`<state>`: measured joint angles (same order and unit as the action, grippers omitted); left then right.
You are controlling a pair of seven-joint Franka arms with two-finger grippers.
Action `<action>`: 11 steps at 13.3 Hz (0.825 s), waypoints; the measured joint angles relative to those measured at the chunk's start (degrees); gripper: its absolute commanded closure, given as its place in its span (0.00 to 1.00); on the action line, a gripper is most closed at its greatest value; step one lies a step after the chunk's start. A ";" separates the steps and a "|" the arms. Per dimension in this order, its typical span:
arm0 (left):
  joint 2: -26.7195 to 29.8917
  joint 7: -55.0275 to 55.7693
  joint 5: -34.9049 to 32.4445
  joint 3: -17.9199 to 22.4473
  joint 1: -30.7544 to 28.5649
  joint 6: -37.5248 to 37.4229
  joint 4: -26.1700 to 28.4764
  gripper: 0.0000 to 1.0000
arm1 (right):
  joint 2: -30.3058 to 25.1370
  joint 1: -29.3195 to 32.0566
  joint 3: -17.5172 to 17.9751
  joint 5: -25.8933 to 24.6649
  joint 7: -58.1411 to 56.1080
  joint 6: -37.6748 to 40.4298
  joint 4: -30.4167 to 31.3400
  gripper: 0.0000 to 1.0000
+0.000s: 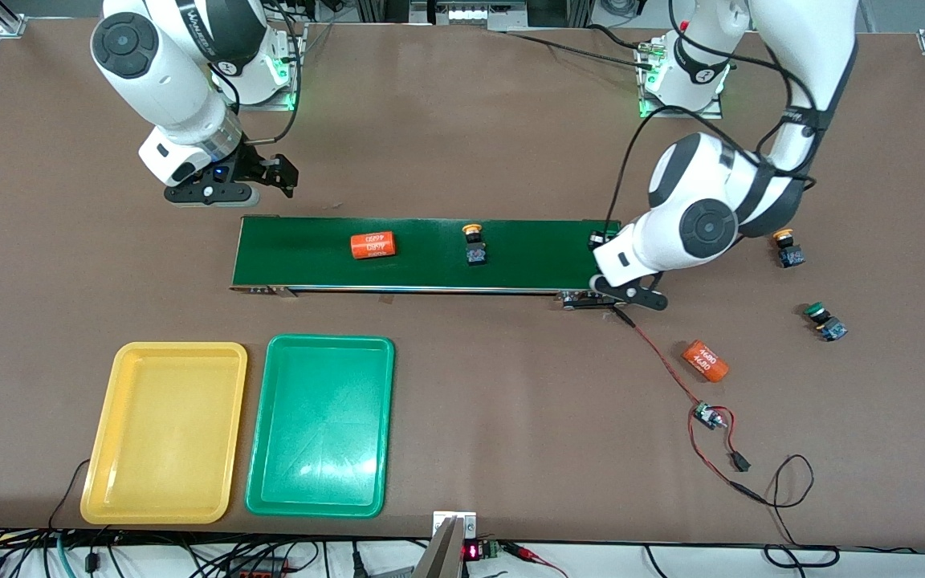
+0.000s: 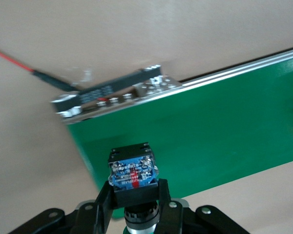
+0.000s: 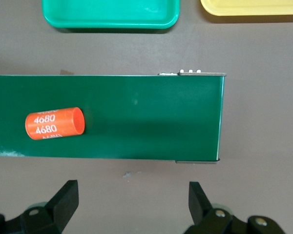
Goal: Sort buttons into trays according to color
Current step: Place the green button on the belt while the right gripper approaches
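My left gripper point(image 1: 601, 241) is shut on a button point(image 2: 133, 170) with a black-and-blue body, held over the end of the conveyor belt point(image 1: 422, 253) toward the left arm; a green edge shows under it between the fingers point(image 2: 103, 197). A yellow-capped button point(image 1: 474, 243) stands on the belt. Another yellow-capped button point(image 1: 788, 249) and a green-capped button point(image 1: 824, 319) lie on the table toward the left arm's end. The yellow tray point(image 1: 165, 433) and green tray point(image 1: 322, 425) lie side by side, nearer the front camera than the belt. My right gripper point(image 3: 132, 200) is open and empty over the table beside the belt's other end.
An orange "4680" cylinder point(image 1: 372, 244) lies on the belt, and another point(image 1: 704, 360) on the table nearer the front camera than the left gripper. Red and black wires with a small board point(image 1: 707, 415) run from the belt's end toward the table's front edge.
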<state>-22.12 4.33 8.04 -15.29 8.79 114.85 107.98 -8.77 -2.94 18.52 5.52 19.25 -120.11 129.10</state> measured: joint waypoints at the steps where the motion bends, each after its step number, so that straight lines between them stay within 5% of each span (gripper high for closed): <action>1: -0.82 0.05 0.23 -0.14 0.79 0.70 0.19 1.00 | 0.43 0.04 -0.07 0.00 0.86 -0.76 0.00 0.00; 3: -1.96 1.67 0.33 -1.40 1.64 3.37 1.03 0.99 | 1.54 -0.32 0.30 0.00 3.95 -3.45 0.01 0.00; 4: -2.13 2.29 0.33 -2.05 1.85 5.33 1.97 0.89 | 2.30 -0.75 1.10 0.01 6.16 -5.30 0.01 0.00; 5: -2.19 2.86 0.33 -2.54 1.98 7.22 2.92 0.57 | 3.12 -1.16 2.27 0.01 8.67 -7.21 0.02 0.00; 6: -2.24 3.37 0.33 -2.79 2.04 8.37 3.67 0.03 | 4.09 -1.52 3.56 0.01 11.10 -8.96 0.03 0.00; 11: -1.28 4.12 0.33 -2.65 0.97 9.11 3.91 0.00 | 8.34 -3.22 5.71 0.00 14.39 -13.65 0.05 0.00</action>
<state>-23.40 8.44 8.37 -17.94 9.76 123.96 111.88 -0.42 -6.16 24.23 5.52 33.64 -133.76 129.16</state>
